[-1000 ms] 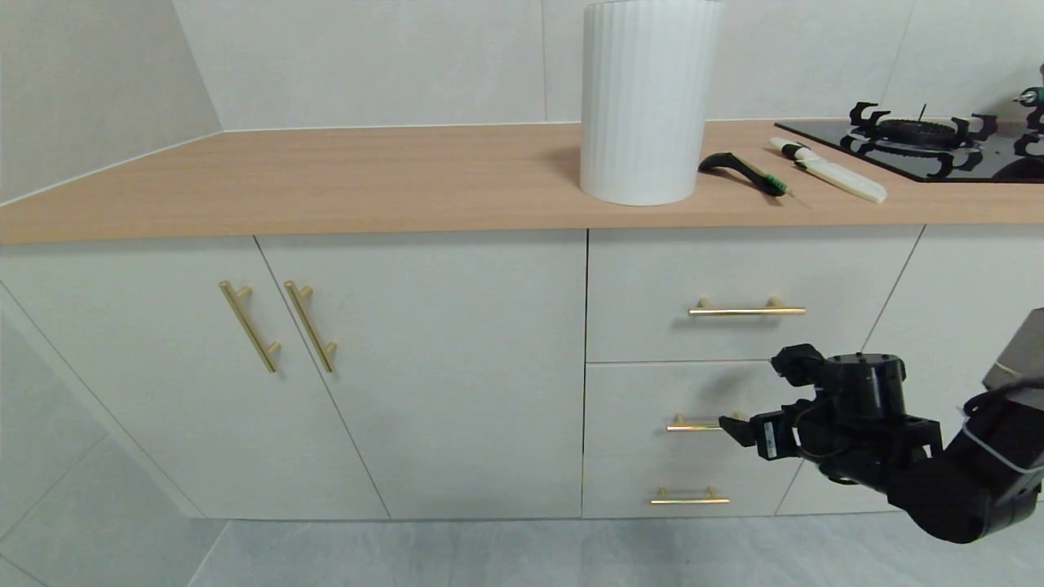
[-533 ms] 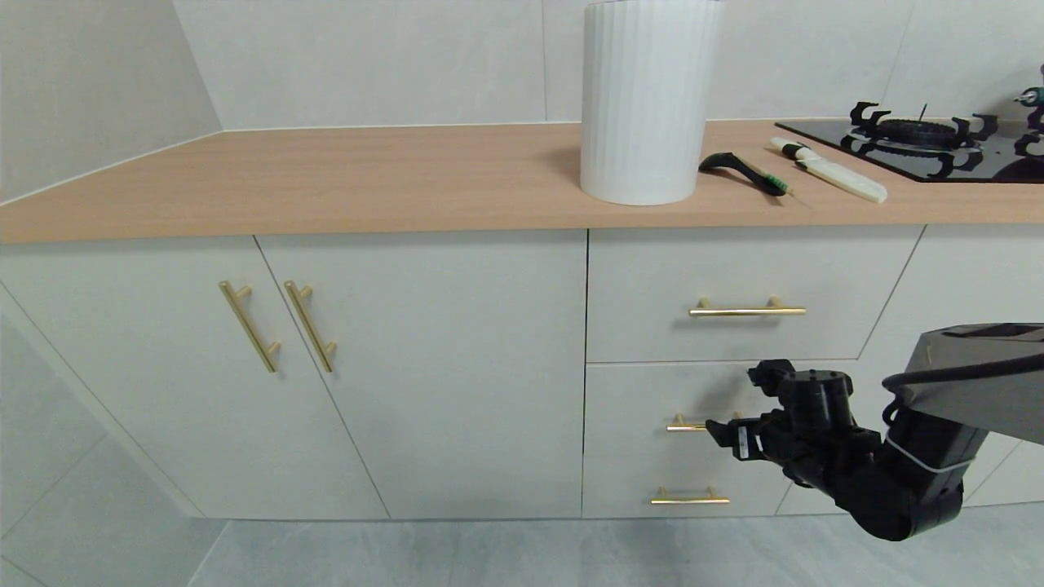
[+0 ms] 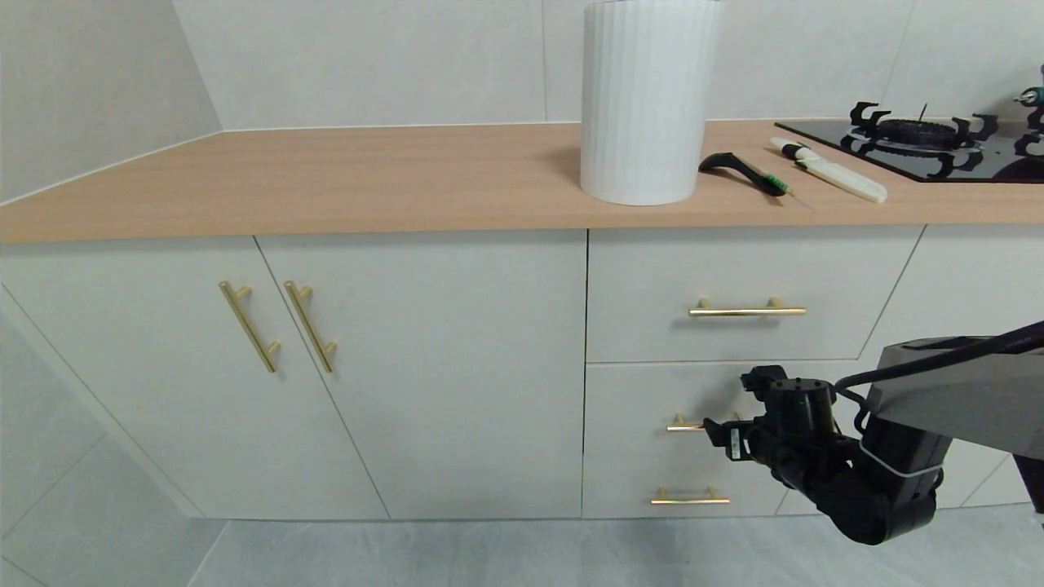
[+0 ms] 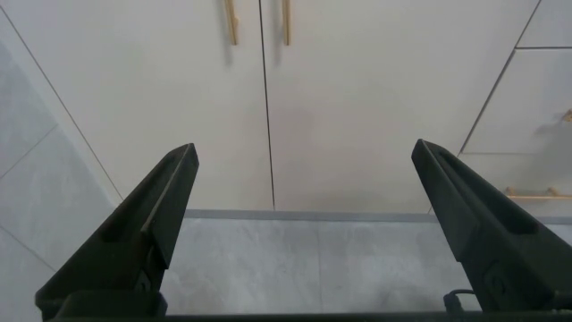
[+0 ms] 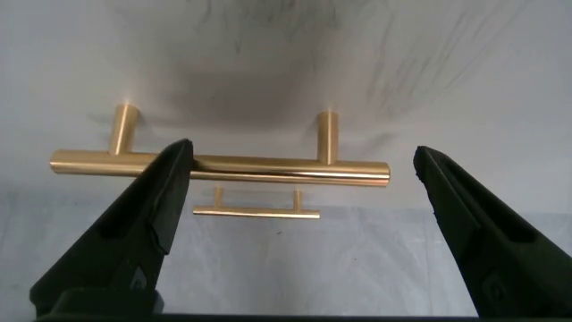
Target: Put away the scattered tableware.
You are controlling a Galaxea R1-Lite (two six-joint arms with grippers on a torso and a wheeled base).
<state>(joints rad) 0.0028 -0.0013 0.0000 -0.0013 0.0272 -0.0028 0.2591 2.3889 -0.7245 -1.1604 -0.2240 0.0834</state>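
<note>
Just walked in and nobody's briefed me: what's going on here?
The robot's right gripper, jaws open, is lined up with the gold bar handle of the middle drawer and has not yet clamped it. The left gripper hangs open, low in front of the cabinet doors. A white knife and a black-handled utensil lie on the wooden countertop, beside a tall white ribbed container.

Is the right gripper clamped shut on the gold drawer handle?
No, the right gripper is open, its fingers wide apart in front of the gold drawer handle.
</note>
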